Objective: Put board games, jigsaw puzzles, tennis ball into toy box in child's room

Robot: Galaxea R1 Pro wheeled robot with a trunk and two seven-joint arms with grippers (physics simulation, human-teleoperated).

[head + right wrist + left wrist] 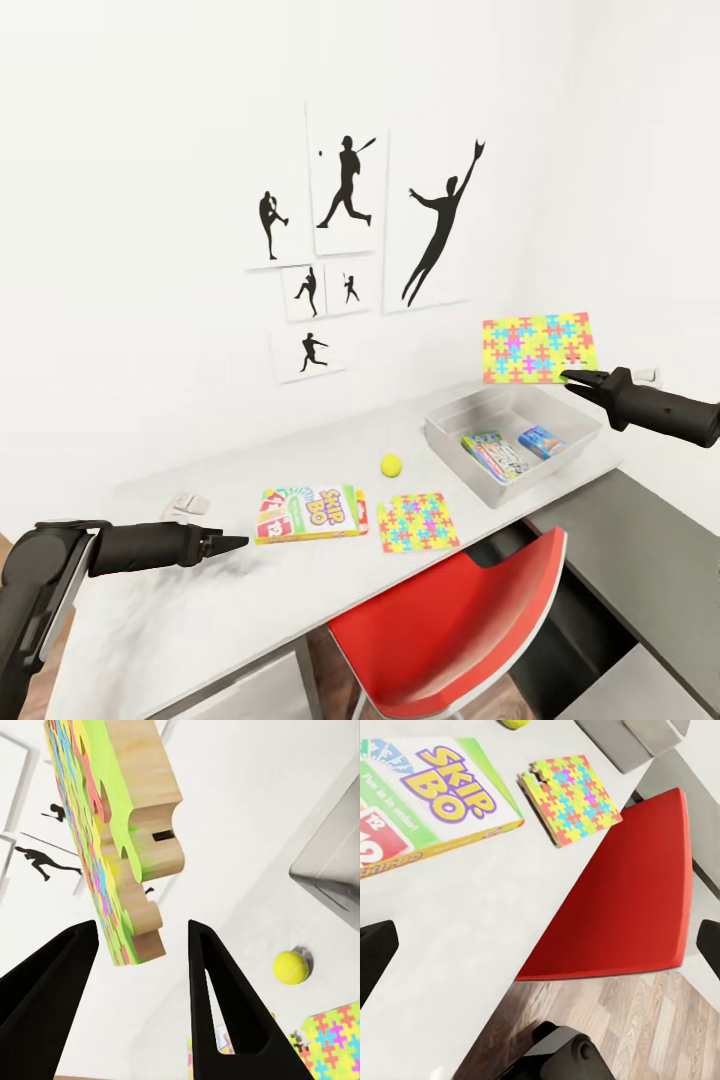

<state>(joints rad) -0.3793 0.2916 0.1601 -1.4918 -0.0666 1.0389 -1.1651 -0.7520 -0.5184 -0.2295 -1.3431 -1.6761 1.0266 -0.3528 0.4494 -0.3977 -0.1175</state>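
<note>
Two board games [510, 449] in toy box [452, 432]; SKIP-BO [311, 513], desk puzzle [418, 522], tennis ball [391, 464] left. Right gripper [572, 378] jaws wide at raised puzzle [538, 347], frame right; left gripper [232, 543] jaws apart, empty.

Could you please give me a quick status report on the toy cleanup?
Right gripper at raised puzzle, above toy box; grip unclear. Left gripper open, empty. Two games inside; Skip-Bo, ball, second puzzle remain.

— Both arms look matte black to me, round tubes narrowing toward the ends.

— Yes, and the left gripper [238, 543] ends in slim pointed black fingers [376, 952]. The right gripper [572, 378] has the same flat tapering wedges [225, 997].

— The left elbow's a bulky dark grey housing
</note>
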